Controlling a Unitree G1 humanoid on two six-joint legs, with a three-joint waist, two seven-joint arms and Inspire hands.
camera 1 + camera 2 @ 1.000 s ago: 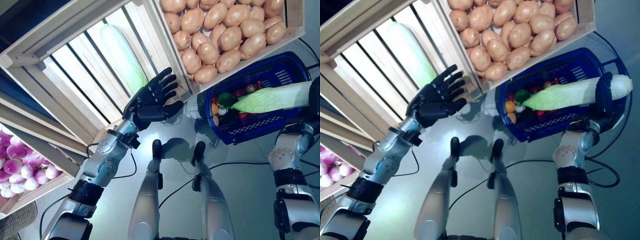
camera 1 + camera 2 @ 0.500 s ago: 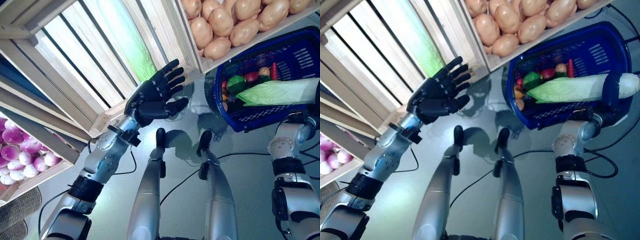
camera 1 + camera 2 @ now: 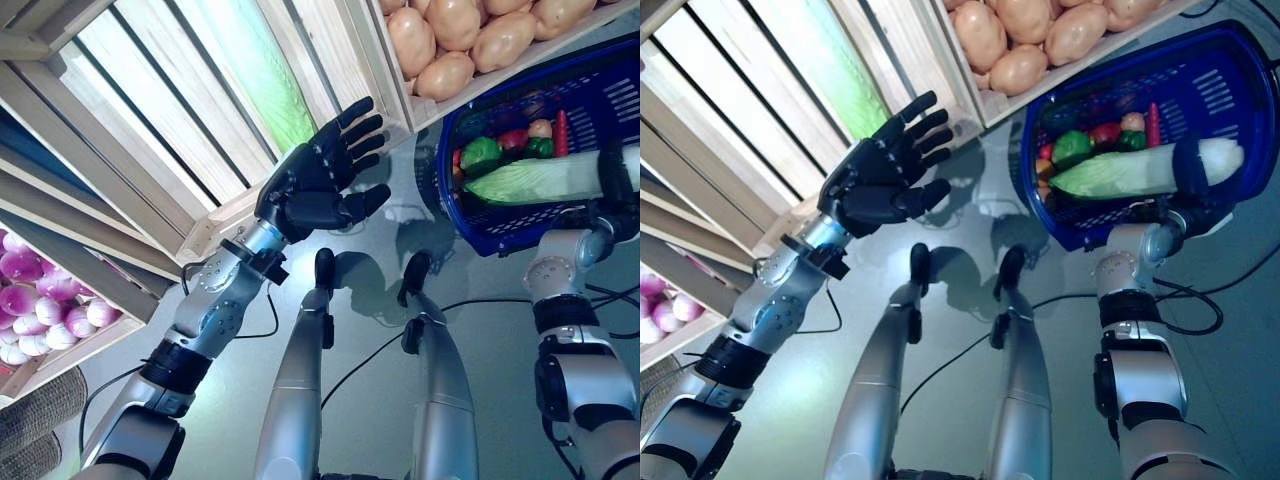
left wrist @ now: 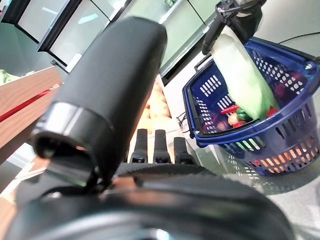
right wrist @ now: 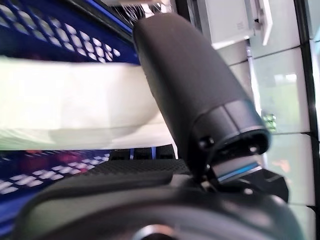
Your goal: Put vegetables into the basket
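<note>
The blue plastic basket [image 3: 1110,237] stands on the floor at the right, below the stand. My right hand [image 3: 1193,165] is shut on a long pale green cabbage [image 3: 1110,174] and holds it lying across the basket's opening. It also shows in the left wrist view [image 4: 240,75] and the right wrist view [image 5: 70,105], where my thumb [image 5: 190,85] curls over it. A green pepper [image 3: 1072,147], round red vegetables [image 3: 1105,133] and a red chili [image 3: 1154,122] lie in the basket. My left hand [image 3: 320,185] is open and empty, raised in front of the slatted crate.
The wooden stand [image 3: 150,130] fills the upper left, with a slatted crate holding a long pale green vegetable [image 3: 262,75] just beyond my left hand. A crate of potatoes [image 3: 455,40] overhangs the basket's far rim. Grey floor [image 3: 960,230] lies between hand and basket.
The whole picture has shifted, so the camera has moved. My right hand still holds the cabbage over the basket. My left hand stays open near the slatted crate.
</note>
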